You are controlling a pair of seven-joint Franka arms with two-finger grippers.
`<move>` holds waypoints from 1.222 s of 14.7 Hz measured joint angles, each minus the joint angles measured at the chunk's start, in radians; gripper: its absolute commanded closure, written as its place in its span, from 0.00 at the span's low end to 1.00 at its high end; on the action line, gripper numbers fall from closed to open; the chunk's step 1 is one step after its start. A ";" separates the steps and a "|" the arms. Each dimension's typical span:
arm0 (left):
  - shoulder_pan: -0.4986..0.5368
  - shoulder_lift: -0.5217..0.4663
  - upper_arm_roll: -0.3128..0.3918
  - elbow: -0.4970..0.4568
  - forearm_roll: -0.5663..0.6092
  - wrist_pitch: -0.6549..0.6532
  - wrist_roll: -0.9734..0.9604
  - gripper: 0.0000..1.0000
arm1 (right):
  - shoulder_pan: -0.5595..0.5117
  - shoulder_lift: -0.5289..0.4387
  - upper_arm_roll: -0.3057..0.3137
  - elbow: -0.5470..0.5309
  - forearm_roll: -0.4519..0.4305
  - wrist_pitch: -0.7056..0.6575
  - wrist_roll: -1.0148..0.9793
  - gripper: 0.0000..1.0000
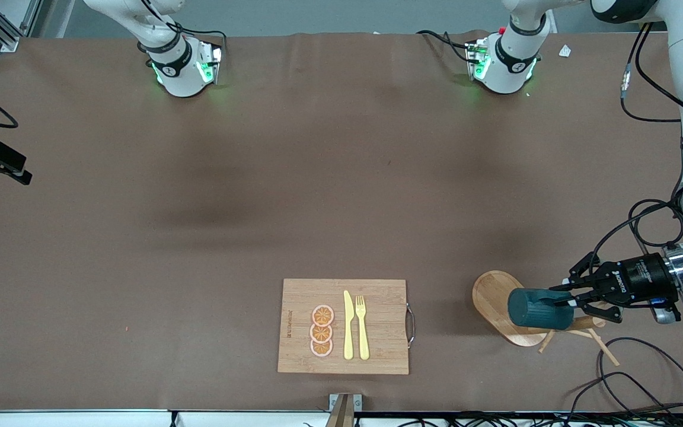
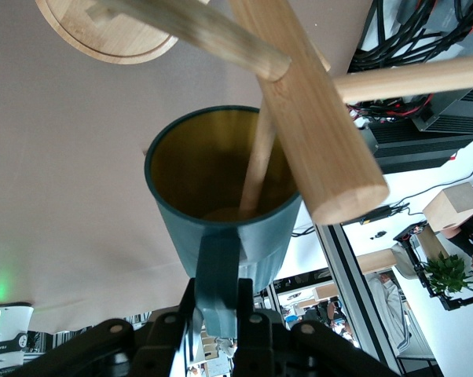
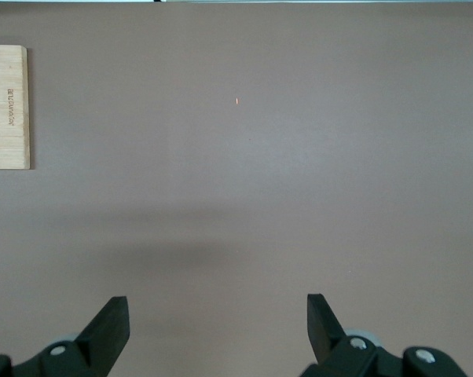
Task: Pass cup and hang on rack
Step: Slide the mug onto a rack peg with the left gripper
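Cup [image 1: 540, 308] held on its side over the rack [image 1: 498, 305] at the left arm's end of the table, long axis level, mouth toward the left gripper [image 1: 567, 299], base toward the right arm's end; a peg [image 2: 256, 169] inside the mouth. Left fingers [image 2: 256, 334] clamped on the handle [image 2: 218, 279]. Right gripper [image 3: 217, 326] waiting over bare table, fingers wide apart, holding nothing.

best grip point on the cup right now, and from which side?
The handle, as the left gripper has it: the jaws pinch the flat strap from the mouth side. The cup lies sideways, so a peg of the rack pokes into its open mouth unblocked.
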 measured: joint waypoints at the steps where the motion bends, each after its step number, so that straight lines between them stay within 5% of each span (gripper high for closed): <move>1: 0.000 0.000 -0.002 0.001 -0.004 -0.002 0.000 0.99 | 0.000 0.000 0.000 0.000 0.000 0.000 0.000 0.00; 18: 0.034 0.005 -0.006 0.016 -0.011 -0.009 0.041 0.99 | 0.000 0.000 0.000 0.000 0.000 0.000 0.000 0.00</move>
